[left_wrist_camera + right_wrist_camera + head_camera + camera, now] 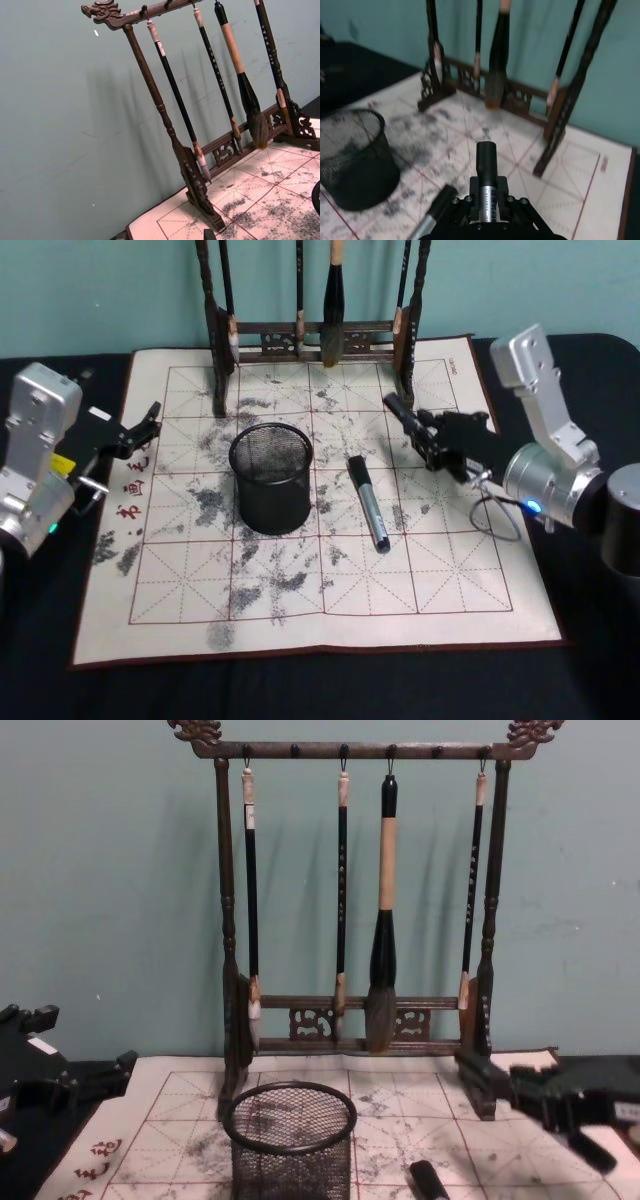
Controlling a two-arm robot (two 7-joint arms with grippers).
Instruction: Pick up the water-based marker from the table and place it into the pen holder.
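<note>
A water-based marker [486,160] is being clamped mid-right by the right end effector [487,202], presumably bound for the pen holder [352,160], the left end effector [140,430] being parked mid-left.

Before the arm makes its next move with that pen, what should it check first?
1. Held marker clamped in the right gripper: ok.
2. Pen holder upright, mouth open: ok.
3. Room inside the holder: ok, it looks empty.
4. Right gripper above the holder: not ok, it is off to the holder's right.
5. Loose marker lying flat on the cloth between them, low under the path: ok.
6. Left gripper out of the way at the cloth's left edge: ok.
</note>
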